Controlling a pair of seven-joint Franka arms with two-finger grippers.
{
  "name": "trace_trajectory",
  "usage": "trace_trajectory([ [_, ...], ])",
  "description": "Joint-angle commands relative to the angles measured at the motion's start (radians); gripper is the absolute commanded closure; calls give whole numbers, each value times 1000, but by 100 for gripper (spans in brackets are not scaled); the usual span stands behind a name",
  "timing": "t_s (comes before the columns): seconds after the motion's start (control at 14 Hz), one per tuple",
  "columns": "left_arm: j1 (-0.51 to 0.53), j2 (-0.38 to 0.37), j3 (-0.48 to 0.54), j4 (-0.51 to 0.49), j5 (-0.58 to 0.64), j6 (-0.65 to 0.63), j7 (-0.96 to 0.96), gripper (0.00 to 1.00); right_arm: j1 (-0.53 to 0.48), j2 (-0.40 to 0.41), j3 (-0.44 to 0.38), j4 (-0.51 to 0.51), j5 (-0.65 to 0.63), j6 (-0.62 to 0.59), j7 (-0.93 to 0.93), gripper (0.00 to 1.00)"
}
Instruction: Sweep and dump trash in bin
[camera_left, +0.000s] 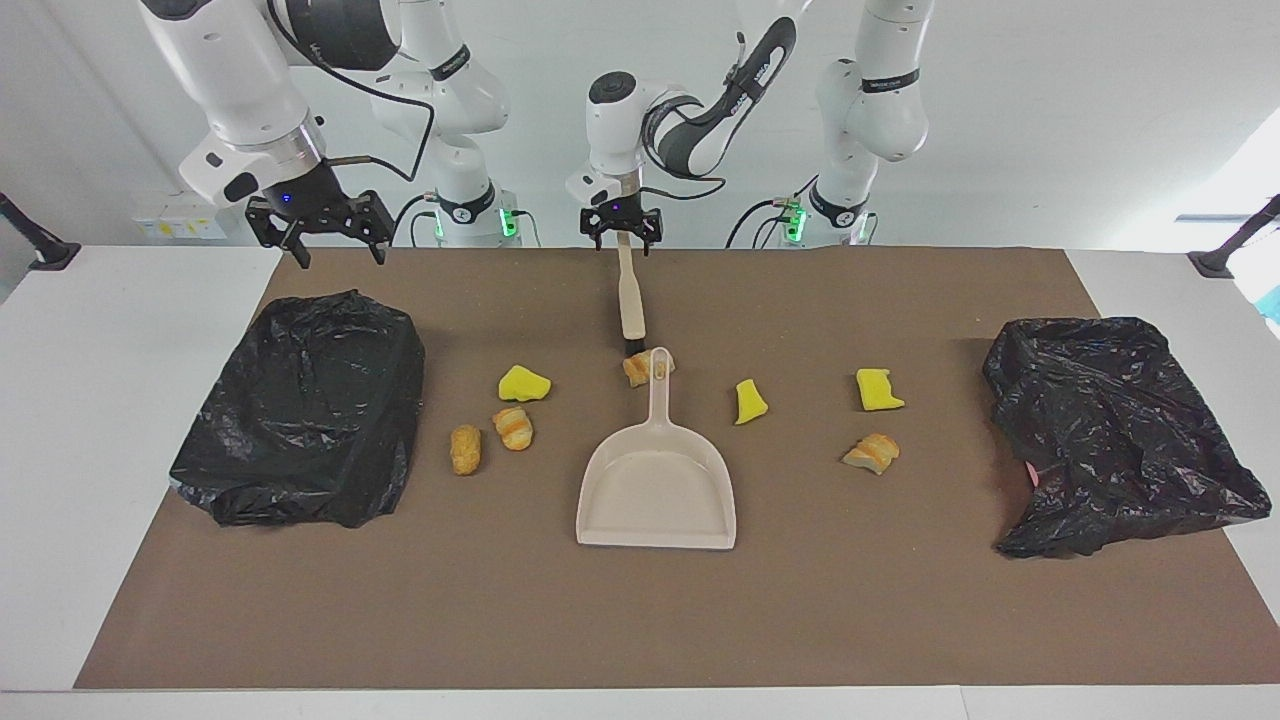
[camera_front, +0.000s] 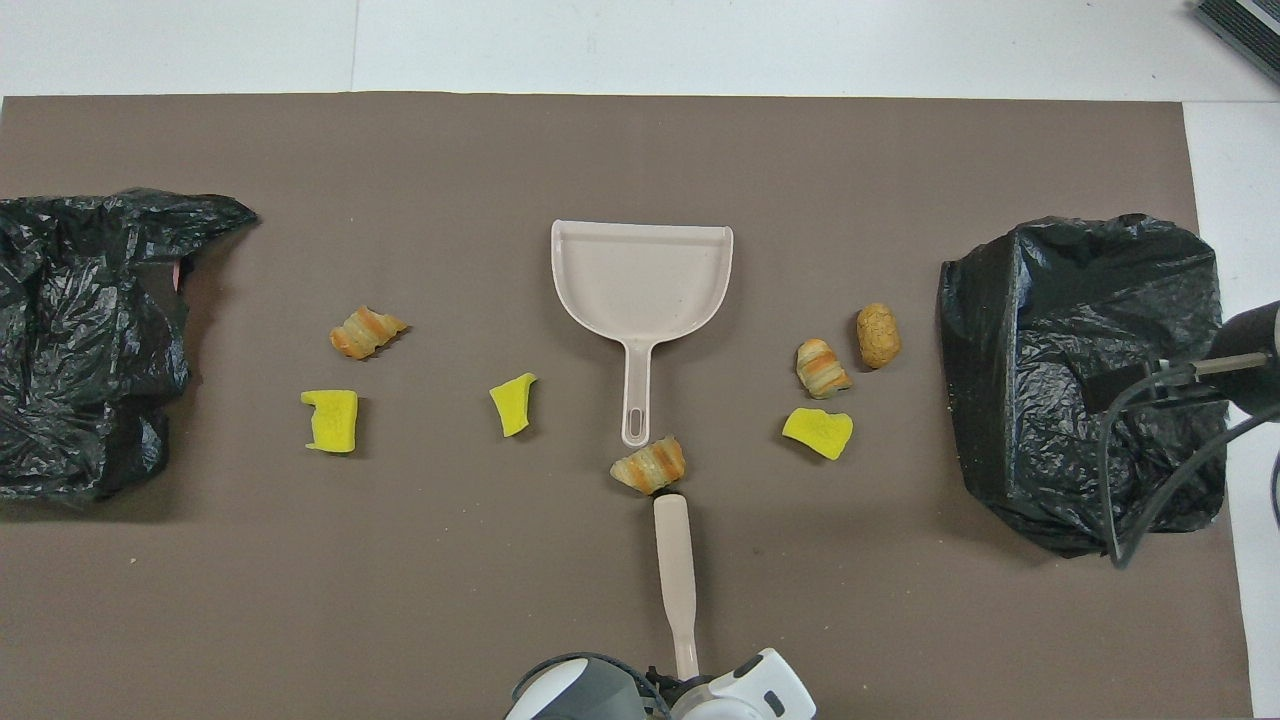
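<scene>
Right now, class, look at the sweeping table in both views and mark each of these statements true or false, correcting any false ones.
1. The beige dustpan holds three scraps. False: it is empty.
2. A brown pastry piece lies between the dustpan's handle tip and the brush. True.
3. The left gripper is at the end of the brush handle nearer the robots. True.
4. The right gripper grips a yellow sponge chunk. False: it is open, holds nothing, up by the black bin bag at the right arm's end.
5. Three yellow chunks lie on the brown mat. True.
</scene>
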Motion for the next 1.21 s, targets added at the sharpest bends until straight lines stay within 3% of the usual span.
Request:
trace_trajectory([
  [0.0,-17,-20,16,-7,26,8,-30,12,-3,-20,6,-29,9,33,-13,0],
  [0.14,-9,-31,16,-7,26,7,-33,24,-3,-21,6,-31,9,33,-13,0],
  [0.21,-9,-32,15,-9,26,8,-36,37,-3,-21,6,-31,9,33,-14,0],
  [0.43,-9,-33,15,-12,26,10,-38,100,-3,-21,6,-31,9,33,-14,0],
  [0.78,-6,-60,24,-9,26,-45,-39,100,-3,-21,8,-31,9,33,-14,0],
  [1.14,108,-170,24,-9,26,-310,-68,100,-2,-14,49,-18,3,33,28,0],
])
